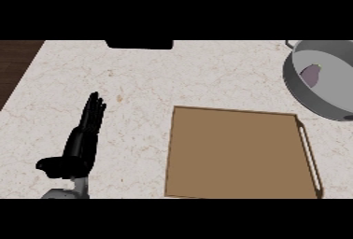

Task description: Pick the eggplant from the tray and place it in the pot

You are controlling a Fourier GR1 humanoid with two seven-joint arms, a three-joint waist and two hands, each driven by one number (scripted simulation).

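Eggplant (312, 74) lies inside the grey pot (298, 88) at the counter's far right, purple against the pot's floor. Only the left hand (79, 144) shows: its fingers (93, 109) are straight and pressed together, pointing away over the pale counter (138, 70), holding nothing. Just right of it sits the brown tray (234, 154), well apart from the fingers.
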